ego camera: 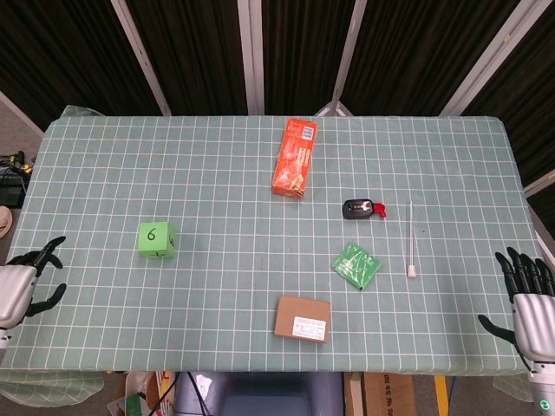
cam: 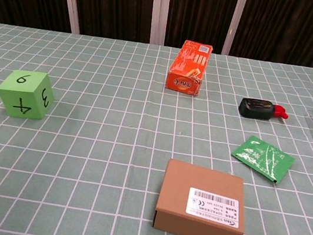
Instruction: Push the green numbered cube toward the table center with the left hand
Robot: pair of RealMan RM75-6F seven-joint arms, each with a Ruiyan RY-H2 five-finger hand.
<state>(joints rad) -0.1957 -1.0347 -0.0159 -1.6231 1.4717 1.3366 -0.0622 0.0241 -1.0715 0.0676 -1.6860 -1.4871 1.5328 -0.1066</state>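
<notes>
The green numbered cube point(ego camera: 157, 239) sits on the left part of the table, with a 6 on top; in the chest view the cube point(cam: 25, 94) shows a 4 and a 3 on its sides. My left hand point(ego camera: 24, 286) hovers at the table's left edge, well left of the cube and a little nearer to me, fingers half curled and holding nothing. My right hand point(ego camera: 529, 297) stands at the right edge, fingers up and apart, empty. Neither hand shows in the chest view.
An orange box point(ego camera: 295, 158) lies at the back centre. A black and red object point(ego camera: 362, 209), a green packet point(ego camera: 356, 265) and a thin white tube point(ego camera: 410, 243) lie to the right. A brown cardboard box point(ego camera: 303, 318) sits near the front edge.
</notes>
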